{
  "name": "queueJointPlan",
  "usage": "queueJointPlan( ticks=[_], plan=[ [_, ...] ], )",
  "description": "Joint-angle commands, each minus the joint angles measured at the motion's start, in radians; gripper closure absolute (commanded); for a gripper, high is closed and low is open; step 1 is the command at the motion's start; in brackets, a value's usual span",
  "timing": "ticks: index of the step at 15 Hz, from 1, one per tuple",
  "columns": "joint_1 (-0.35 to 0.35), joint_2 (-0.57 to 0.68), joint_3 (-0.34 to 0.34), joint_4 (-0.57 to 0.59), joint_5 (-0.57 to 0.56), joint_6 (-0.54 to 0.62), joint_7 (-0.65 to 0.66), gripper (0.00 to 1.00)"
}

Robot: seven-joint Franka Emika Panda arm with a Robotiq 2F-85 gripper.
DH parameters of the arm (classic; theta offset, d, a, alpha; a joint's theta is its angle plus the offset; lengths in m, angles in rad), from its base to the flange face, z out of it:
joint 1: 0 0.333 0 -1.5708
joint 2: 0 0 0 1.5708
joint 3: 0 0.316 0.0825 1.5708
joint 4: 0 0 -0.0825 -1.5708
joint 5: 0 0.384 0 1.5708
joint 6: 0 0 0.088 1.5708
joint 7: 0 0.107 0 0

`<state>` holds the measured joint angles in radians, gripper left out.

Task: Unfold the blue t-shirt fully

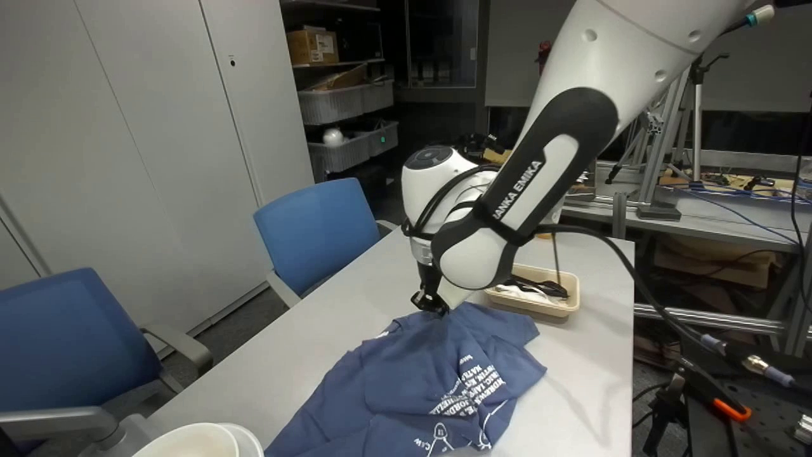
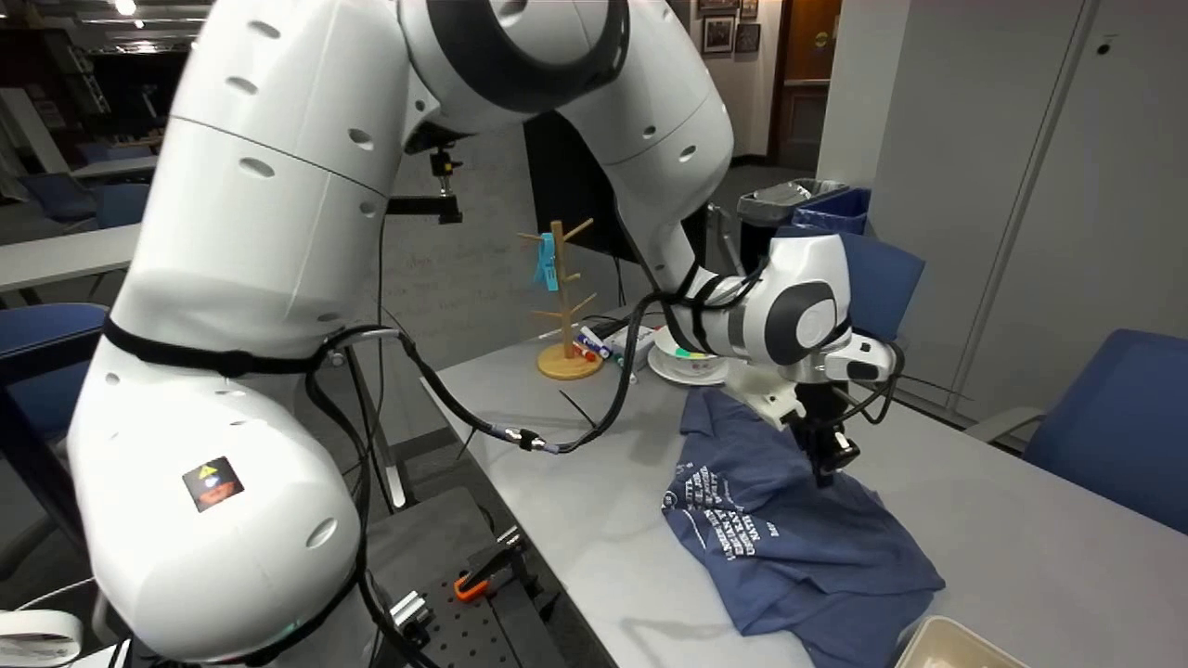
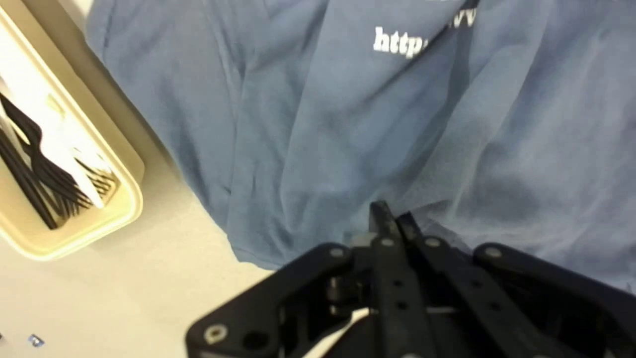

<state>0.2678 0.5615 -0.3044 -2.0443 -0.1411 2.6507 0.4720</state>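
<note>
The dark blue t-shirt [image 1: 406, 374] lies crumpled and partly folded on the table, with white printed letters bunched along one side. It also shows in an exterior view [image 2: 798, 547], and it fills most of the wrist view [image 3: 318, 129], where a fold cuts through the printed "http". My gripper [image 1: 438, 311] points down at the shirt near its edge by the tan tray. In the wrist view the fingertips [image 3: 395, 214] are together, with cloth folds running up to them. They appear shut on the shirt's fabric; the pinched cloth itself is mostly hidden.
A tan tray [image 1: 574, 298] of plastic cutlery stands close beside the shirt. White bowls [image 1: 190, 441] stand at the shirt's opposite end. A wooden peg stand [image 2: 568, 362] and markers [image 2: 594, 343] are near them. Blue chairs [image 1: 320, 228] line one table side.
</note>
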Motion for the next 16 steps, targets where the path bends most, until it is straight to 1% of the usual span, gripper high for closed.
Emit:
queueJointPlan(
  ticks=[1, 4, 5, 7, 9, 11, 14, 16],
  plan=[
    [0.005, -0.218, 0.033, -0.246, -0.066, 0.004, -0.037, 0.99],
    [0.002, -0.341, 0.07, -0.395, -0.135, -0.037, -0.038, 0.99],
    [-0.01, -0.373, 0.092, -0.435, -0.15, -0.058, -0.051, 0.99],
    [-0.044, -0.426, 0.149, -0.513, -0.136, -0.107, -0.102, 0.99],
    [-0.075, -0.458, 0.202, -0.574, -0.093, -0.157, -0.171, 0.99],
    [-0.101, -0.464, 0.246, -0.614, -0.048, -0.213, -0.245, 0.99],
    [-0.14, -0.453, 0.294, -0.643, 0.044, -0.291, -0.38, 0.99],
    [-0.16, -0.437, 0.313, -0.643, 0.092, -0.345, -0.461, 0.99]
  ],
)
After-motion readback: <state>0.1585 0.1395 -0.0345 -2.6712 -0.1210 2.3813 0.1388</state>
